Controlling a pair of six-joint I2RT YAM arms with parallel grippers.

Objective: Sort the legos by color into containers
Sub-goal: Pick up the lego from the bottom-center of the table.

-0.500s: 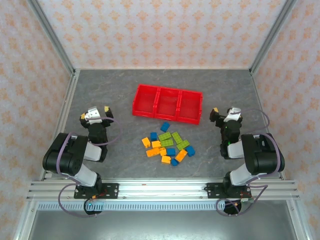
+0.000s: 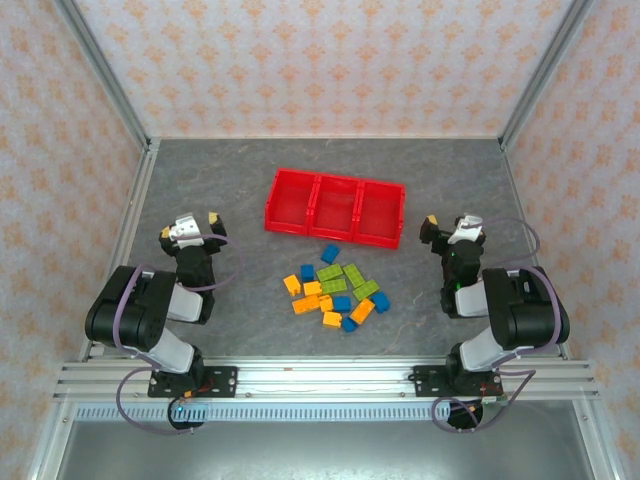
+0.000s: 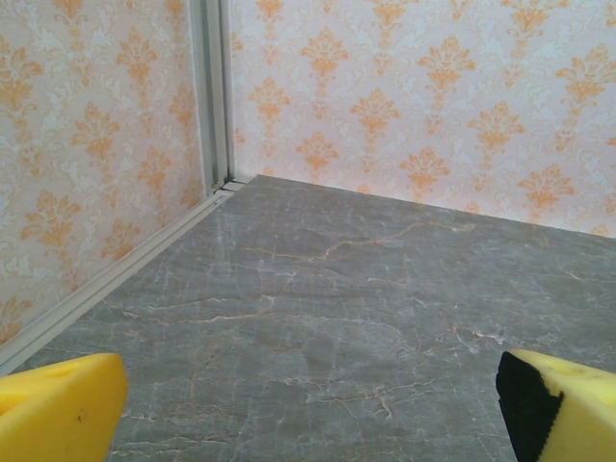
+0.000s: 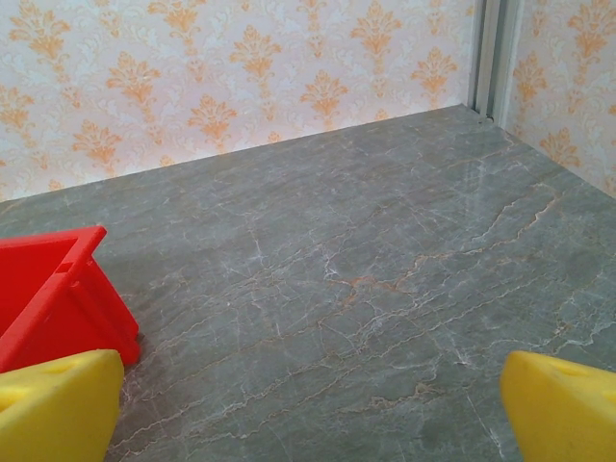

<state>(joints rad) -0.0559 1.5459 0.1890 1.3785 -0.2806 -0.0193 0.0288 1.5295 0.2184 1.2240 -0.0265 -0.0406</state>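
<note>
You've got 2 black arms, L arm (image 2: 150,312) and R arm (image 2: 512,310): chunky rounded joint housings, light grey lower links near the bases. Each wrist has a silver-white block on top (image 2: 183,230). Thin purple-grey cables (image 2: 122,292) loop along both arms. Bases sit on black plates (image 2: 195,380). L fingers (image 3: 58,409) are yellow wedges, one w/ a black inner face. R fingers (image 4: 563,409) are plain yellow.
</note>
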